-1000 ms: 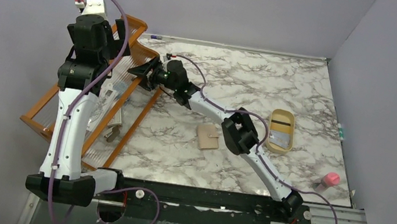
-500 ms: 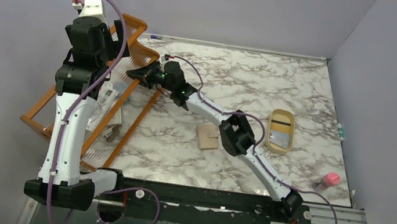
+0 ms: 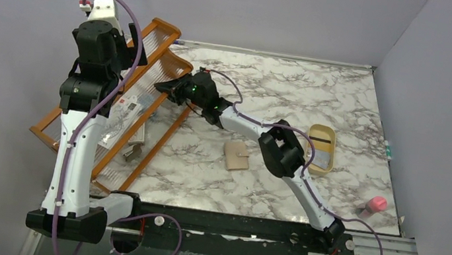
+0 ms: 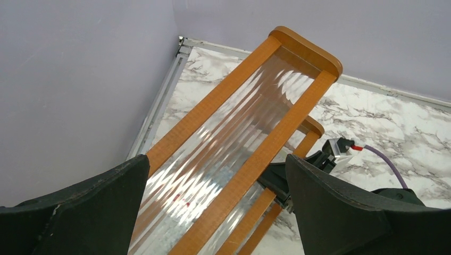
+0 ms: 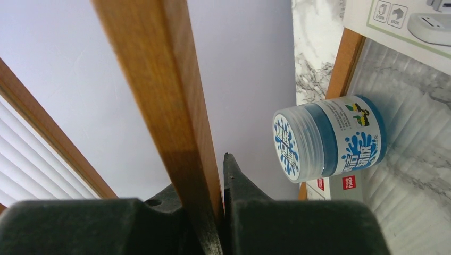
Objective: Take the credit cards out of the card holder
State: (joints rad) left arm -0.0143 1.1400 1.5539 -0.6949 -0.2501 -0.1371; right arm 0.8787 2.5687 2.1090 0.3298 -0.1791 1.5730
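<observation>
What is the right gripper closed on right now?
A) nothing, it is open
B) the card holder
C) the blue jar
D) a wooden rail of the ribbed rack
D: in the right wrist view the right gripper has the wooden rail pinched between its fingers, while in the top view the card holder lies well clear of it.

Robot lab — plain lilac walls (image 3: 260, 5), marble-print table (image 3: 282, 89), black mounting rail (image 3: 229, 225)

Glossy marble-look tabletop (image 3: 270, 80), varnished wooden rack (image 4: 239, 122) with ribbed clear panels, matt leather-like card holder (image 3: 236, 156)
</observation>
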